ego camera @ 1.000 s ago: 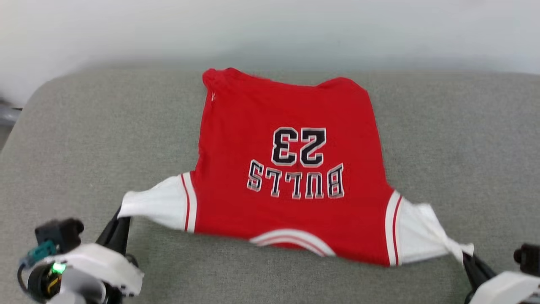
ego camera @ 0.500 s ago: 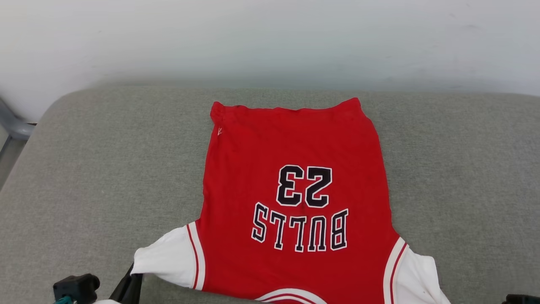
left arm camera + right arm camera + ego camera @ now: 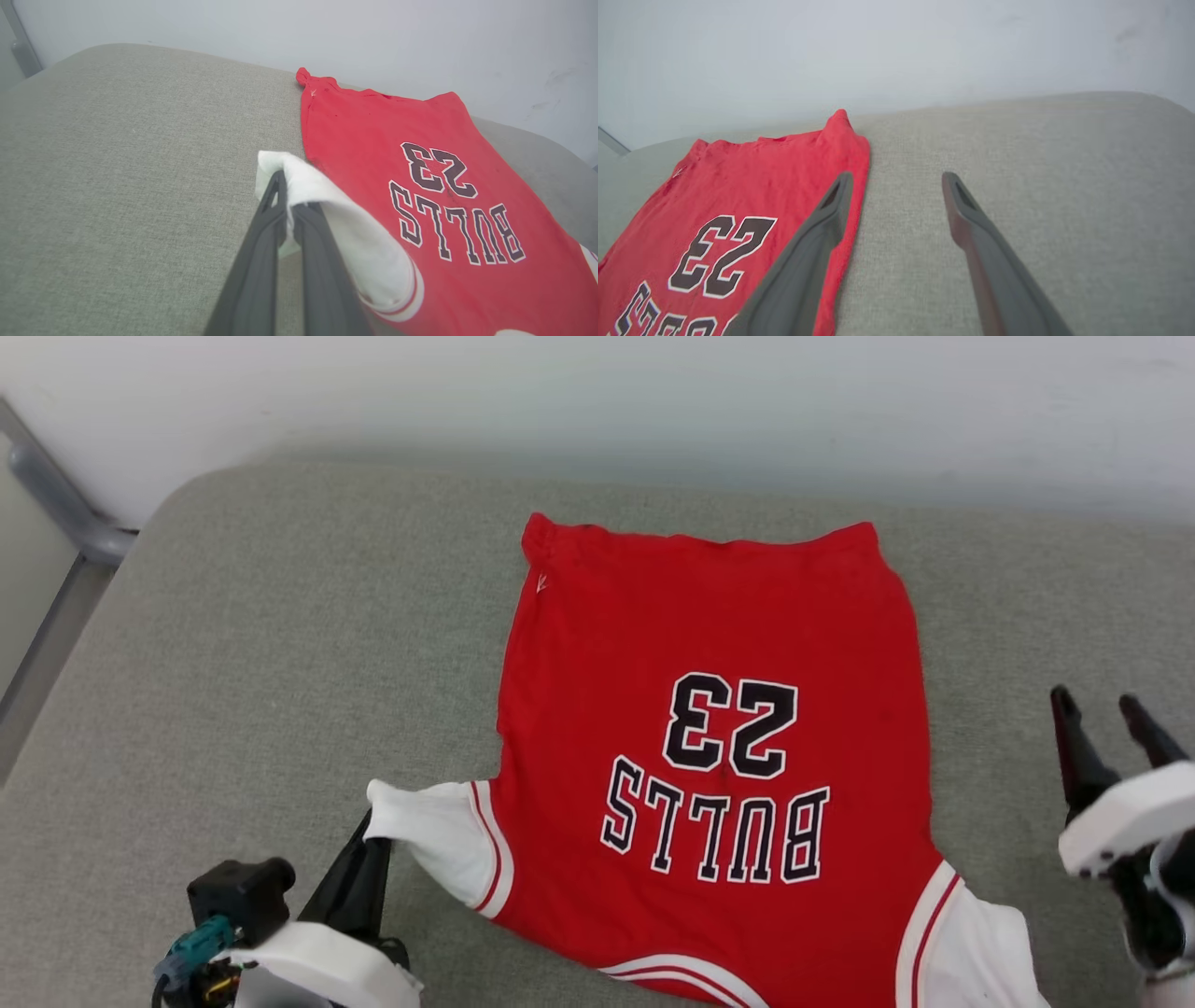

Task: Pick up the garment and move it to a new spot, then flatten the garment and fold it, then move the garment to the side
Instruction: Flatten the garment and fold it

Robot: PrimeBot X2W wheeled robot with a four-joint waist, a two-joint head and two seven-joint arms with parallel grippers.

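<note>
The red garment (image 3: 719, 644) lies spread on the grey cushion (image 3: 233, 663), black "BULLS 23" lettering up and upside down to me, hem at the far side. My left gripper (image 3: 373, 831) is shut on the tip of its white left sleeve (image 3: 429, 826), which it holds slightly raised; the left wrist view shows that gripper (image 3: 287, 205) pinching the sleeve (image 3: 327, 205) beside the red garment (image 3: 397, 121). My right gripper (image 3: 1102, 714) stands open to the right of the garment, holding nothing. In the right wrist view that gripper (image 3: 896, 182) hovers over bare cushion beside the garment's edge (image 3: 775, 168). The right sleeve (image 3: 980, 952) lies free.
A pale wall (image 3: 597, 401) runs behind the cushion. A grey metal frame (image 3: 65, 513) stands at the far left, past the cushion's rounded corner. Bare cushion (image 3: 1041, 163) stretches on both sides of the garment.
The camera has shifted. My right gripper has let go of the right sleeve, opened and risen to the garment's right. The left gripper still holds the left sleeve.
</note>
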